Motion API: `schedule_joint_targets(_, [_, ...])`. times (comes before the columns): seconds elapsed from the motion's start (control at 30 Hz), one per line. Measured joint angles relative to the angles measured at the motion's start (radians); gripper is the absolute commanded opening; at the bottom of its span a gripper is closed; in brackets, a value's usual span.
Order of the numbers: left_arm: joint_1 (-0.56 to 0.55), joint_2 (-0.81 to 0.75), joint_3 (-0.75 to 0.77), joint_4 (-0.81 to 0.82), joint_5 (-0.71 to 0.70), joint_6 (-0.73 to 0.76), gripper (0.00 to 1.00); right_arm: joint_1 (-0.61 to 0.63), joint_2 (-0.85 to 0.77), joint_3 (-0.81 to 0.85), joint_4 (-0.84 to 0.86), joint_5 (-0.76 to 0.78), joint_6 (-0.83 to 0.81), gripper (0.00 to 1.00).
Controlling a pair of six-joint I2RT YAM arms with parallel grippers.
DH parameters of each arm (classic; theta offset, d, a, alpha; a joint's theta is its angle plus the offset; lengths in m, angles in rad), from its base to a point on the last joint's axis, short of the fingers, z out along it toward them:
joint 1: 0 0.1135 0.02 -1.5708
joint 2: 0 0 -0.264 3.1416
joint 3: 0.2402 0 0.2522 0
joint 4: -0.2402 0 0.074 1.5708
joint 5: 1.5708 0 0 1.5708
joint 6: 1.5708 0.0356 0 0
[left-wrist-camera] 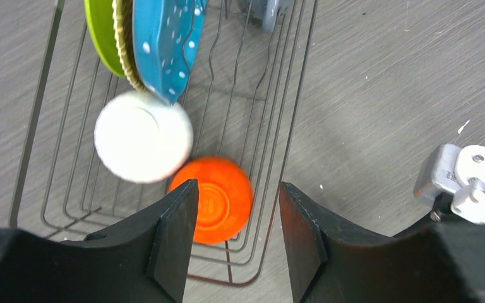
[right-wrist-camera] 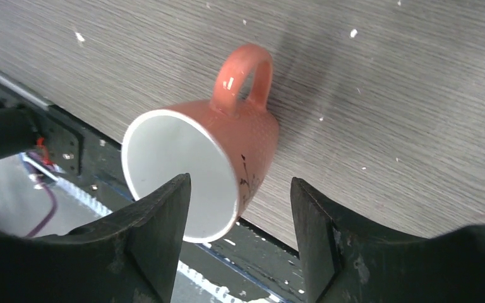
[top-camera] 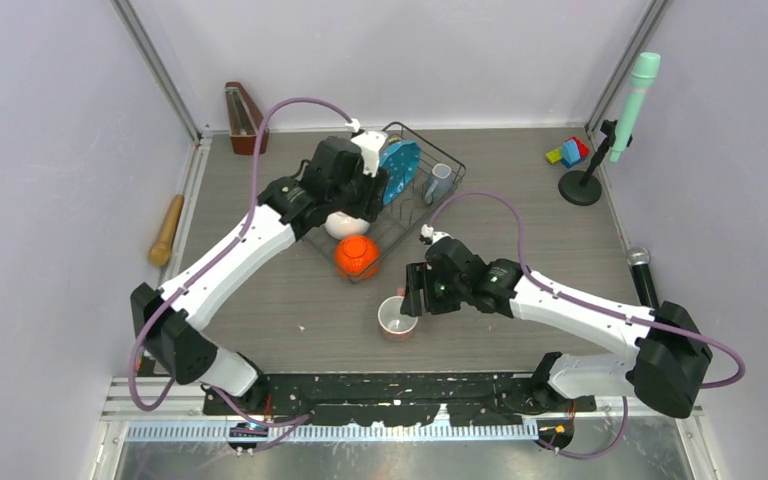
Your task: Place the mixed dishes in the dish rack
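Plates (left-wrist-camera: 164, 44), grey mug (top-camera: 439, 180), white bowl (left-wrist-camera: 142, 136) and orange bowl (left-wrist-camera: 218, 202) sit in the dish rack (top-camera: 415, 200), leaving only the pink mug (right-wrist-camera: 240, 139) on the table (top-camera: 290, 310), its rim between the right gripper's (right-wrist-camera: 240, 183) unclosed jaws, while the left gripper (left-wrist-camera: 238, 189) hovers half-open and empty.

Left arm (top-camera: 230, 250) stretches forward and inward, the left hand (left-wrist-camera: 237, 208) tilted well off straight down, its fingers (left-wrist-camera: 170, 240) parted and gripping nothing. Right arm (top-camera: 570, 300) bends leftward, the right hand (right-wrist-camera: 240, 208) held low, its fingers (right-wrist-camera: 158, 240) spread wide.
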Motion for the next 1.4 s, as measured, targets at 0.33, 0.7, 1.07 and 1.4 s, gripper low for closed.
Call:
schedule_joint_targets(0.33, [0.011,-0.177,-0.172,0.013,-0.002,-0.064,0.61,0.053,0.109,0.034,-0.075,0.121,-0.001,0.26])
schedule_joint_targets(0.7, [0.08,-0.396,-0.363,0.028,0.016,-0.1,0.79,0.061,0.12,0.129,-0.206,0.224,-0.043,0.0])
schedule_joint_targets(1.07, [0.089,-0.417,-0.412,0.114,0.279,-0.192,0.84,-0.079,-0.089,0.258,-0.333,0.301,-0.118,0.0])
schedule_joint_targets(1.4, [-0.144,-0.266,-0.409,0.158,0.176,-0.267,0.82,-0.085,-0.021,0.309,-0.405,0.483,-0.053,0.0])
